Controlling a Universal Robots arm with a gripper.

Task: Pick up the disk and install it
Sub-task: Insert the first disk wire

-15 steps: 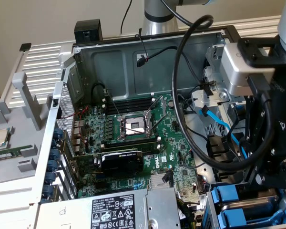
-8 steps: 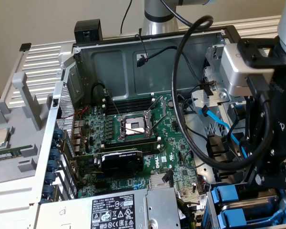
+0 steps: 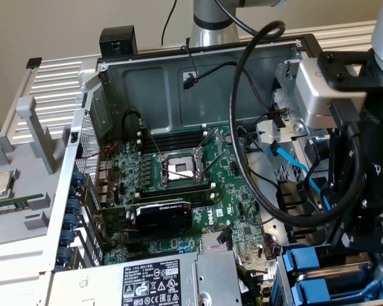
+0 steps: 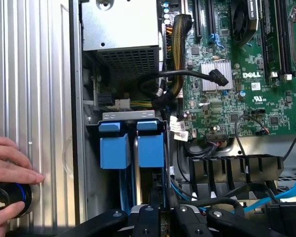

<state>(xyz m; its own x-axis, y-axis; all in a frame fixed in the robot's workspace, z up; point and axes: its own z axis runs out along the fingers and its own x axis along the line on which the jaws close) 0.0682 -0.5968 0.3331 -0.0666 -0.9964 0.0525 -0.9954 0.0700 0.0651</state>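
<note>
Claw [image 4: 157, 210] linkages sit nearest the lens, fingers clenched narrow on what we judge is the disk [image 4: 150, 148]. It stands on edge in the drive bay [image 4: 128, 116], straight ahead, long axis along our reach, beside 1 other blue frame [image 4: 113, 150].

Our arm's column [image 3: 210, 22] is a smooth silver-grey tube. A thick black cable [image 3: 233, 115] leaves it in one wide loop and runs towards the wrist. There we see a boxy silver-grey wrist block [image 3: 314, 89] with rounded edges, and beside it a black bracket [image 3: 348, 67]. Under these hangs a matt black housing [image 3: 364, 191] of flat plates, dotted with small round screw heads and flanked by more thin black cables. Our pincer [image 4: 158, 202] is black too, and its rounded links [image 4: 214, 217] each carry a round pivot pin.
</note>
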